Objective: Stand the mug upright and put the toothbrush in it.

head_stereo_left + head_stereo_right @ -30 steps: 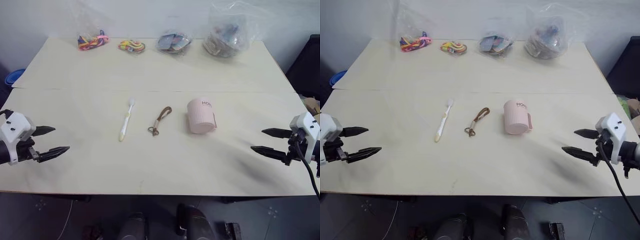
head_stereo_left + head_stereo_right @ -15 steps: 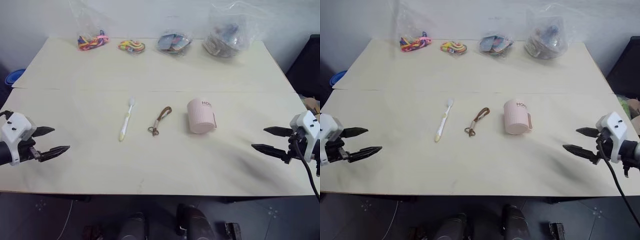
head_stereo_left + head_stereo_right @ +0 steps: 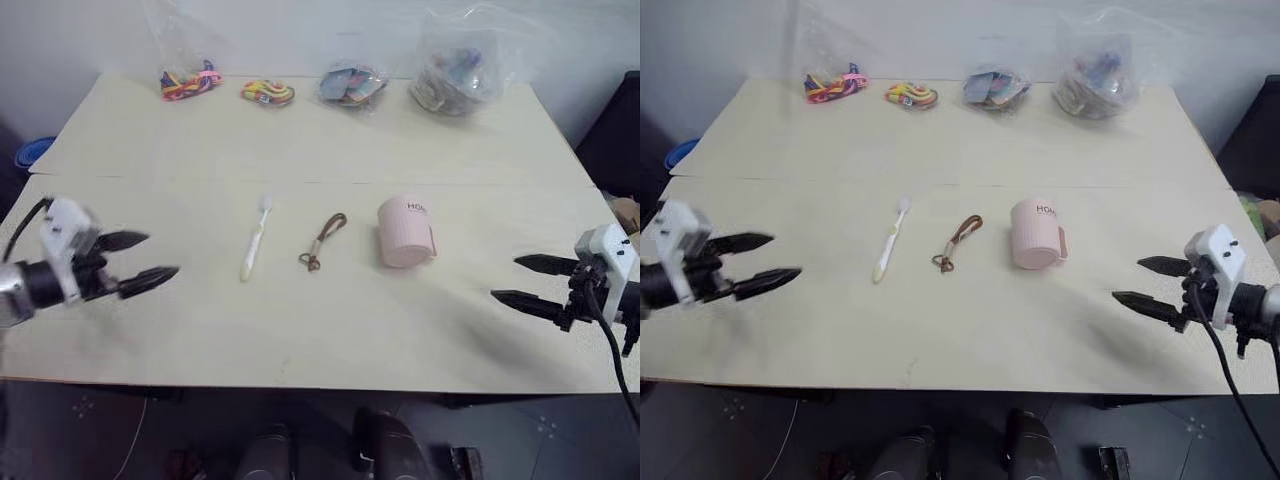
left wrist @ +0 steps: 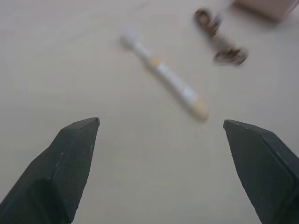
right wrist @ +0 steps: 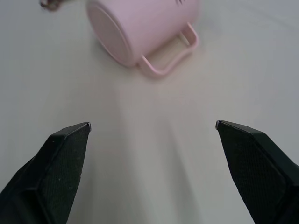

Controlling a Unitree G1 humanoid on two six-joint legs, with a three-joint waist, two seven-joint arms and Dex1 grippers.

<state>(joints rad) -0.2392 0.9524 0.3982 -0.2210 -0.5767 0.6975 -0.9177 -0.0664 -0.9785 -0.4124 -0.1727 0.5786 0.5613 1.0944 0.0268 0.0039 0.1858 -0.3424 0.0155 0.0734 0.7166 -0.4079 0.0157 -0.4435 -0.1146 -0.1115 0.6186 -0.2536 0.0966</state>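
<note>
A: Where's the mug (image 3: 405, 232)?
B: On its side on the table (image 3: 330, 330), right of centre, base towards the near edge and the lettered rim towards the far side. The handle points right, seen clearly in the right wrist view.

A: And the toothbrush (image 3: 255, 239)?
B: Flat on the table left of centre, bristle head at the far end, yellow handle end nearer. A brown cord (image 3: 322, 241) lies between it and the mug, touching neither.

A: The grippers?
B: The left gripper (image 3: 139, 262) hovers over the near-left part of the table, fingers spread wide, holding nothing, pointing right towards the toothbrush. The right gripper (image 3: 524, 283) sits over the near-right edge, also wide apart and empty, pointing left towards the mug.

A: Anything else?
B: Four clear bags (image 3: 350, 84) of small items in a row along the far edge.
</note>
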